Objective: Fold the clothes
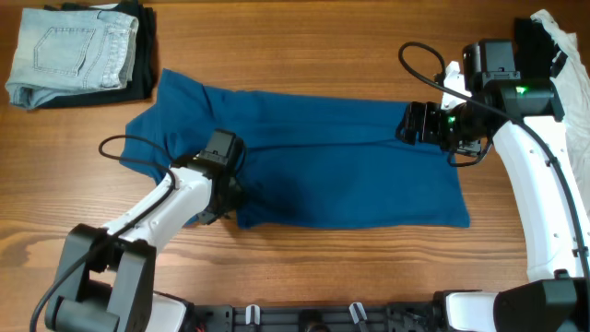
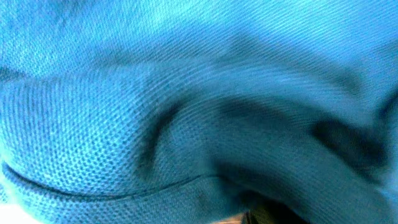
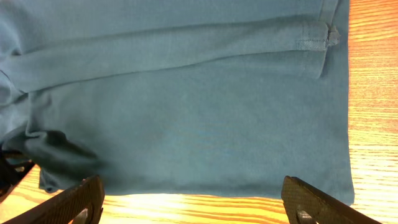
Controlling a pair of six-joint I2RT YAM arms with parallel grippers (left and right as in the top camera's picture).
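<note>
A blue shirt lies spread flat on the wooden table, its long side running left to right. My left gripper is down on the shirt's lower left part. In the left wrist view bunched blue fabric fills the frame and hides the fingers, and its creases run to a dark pinch point at the bottom edge. My right gripper is open and empty at the shirt's upper right edge. In the right wrist view its fingers straddle bare wood just off the shirt's hem.
Folded light jeans lie on a dark garment at the back left. A white cloth lies at the back right corner behind the right arm. Bare table shows in front of the shirt.
</note>
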